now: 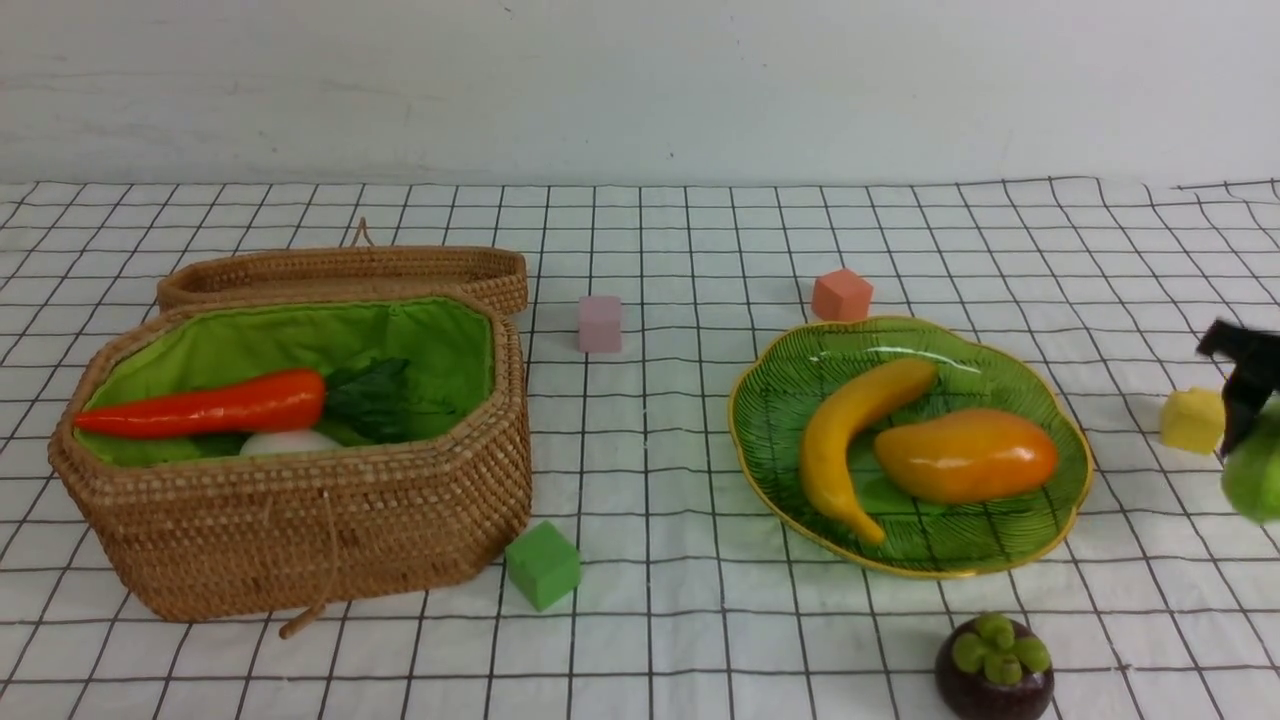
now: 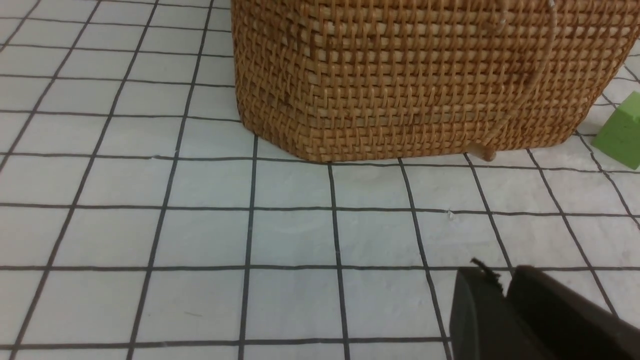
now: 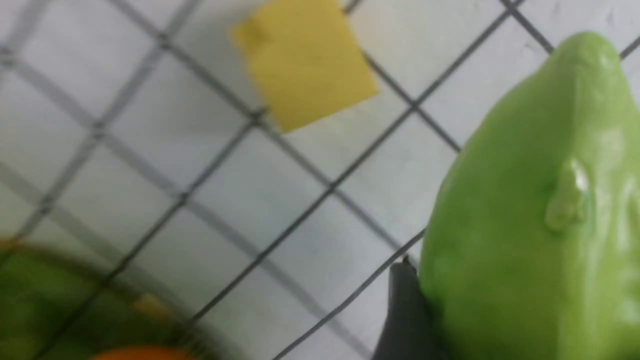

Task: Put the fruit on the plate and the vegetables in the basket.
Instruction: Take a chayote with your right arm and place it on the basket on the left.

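Note:
The wicker basket [image 1: 300, 540] stands open at the left, holding the orange carrot [image 1: 210, 405] and the white radish [image 1: 290, 442]. The banana [image 1: 850, 430] and the mango [image 1: 965, 455] lie on the green plate [image 1: 780, 400]. The mangosteen [image 1: 993, 670] sits on the cloth in front of the plate. At the right edge my right gripper [image 1: 1245, 420] is shut on the pale green vegetable [image 3: 540, 210], with one dark finger [image 3: 402, 310] pressed to its side. My left gripper [image 2: 505, 280] is shut and empty, low over the cloth in front of the basket wall [image 2: 400, 85].
The basket's lid [image 1: 340, 275] lies behind it. Foam cubes are scattered on the checked cloth: pink [image 1: 600, 323], orange [image 1: 841, 295] behind the plate, green [image 1: 542, 565] by the basket's corner, yellow [image 1: 1192, 420] just left of my right gripper.

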`<state>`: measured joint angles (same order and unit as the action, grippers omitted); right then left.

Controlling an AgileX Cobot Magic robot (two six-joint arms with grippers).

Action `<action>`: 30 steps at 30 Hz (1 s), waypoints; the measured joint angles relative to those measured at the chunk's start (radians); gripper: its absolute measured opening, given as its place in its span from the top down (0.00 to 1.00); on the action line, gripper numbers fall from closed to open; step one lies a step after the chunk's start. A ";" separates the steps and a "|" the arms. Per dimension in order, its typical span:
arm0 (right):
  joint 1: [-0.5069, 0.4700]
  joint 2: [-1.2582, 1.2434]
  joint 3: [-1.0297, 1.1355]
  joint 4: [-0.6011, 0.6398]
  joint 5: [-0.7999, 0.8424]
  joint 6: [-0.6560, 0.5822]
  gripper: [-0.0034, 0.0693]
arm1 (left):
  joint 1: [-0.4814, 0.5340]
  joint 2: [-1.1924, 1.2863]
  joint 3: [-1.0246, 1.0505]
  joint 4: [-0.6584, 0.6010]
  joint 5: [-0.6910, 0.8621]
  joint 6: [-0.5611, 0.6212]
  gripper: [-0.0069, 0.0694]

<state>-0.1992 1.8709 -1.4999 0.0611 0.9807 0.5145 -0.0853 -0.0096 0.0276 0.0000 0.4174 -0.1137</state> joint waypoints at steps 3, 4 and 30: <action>0.048 -0.154 -0.003 0.196 -0.040 -0.131 0.33 | 0.000 0.000 0.000 0.000 0.000 0.000 0.80; 0.074 -0.188 -0.003 0.259 -0.063 -0.177 0.33 | 0.000 0.000 0.000 0.000 0.000 0.000 0.80; 0.930 0.291 -0.428 1.449 -0.696 -1.713 0.05 | 0.000 0.000 0.000 0.000 0.000 0.000 0.78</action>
<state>0.7311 2.1623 -1.9279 1.5103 0.2849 -1.1985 -0.0853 -0.0096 0.0276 0.0000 0.4174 -0.1137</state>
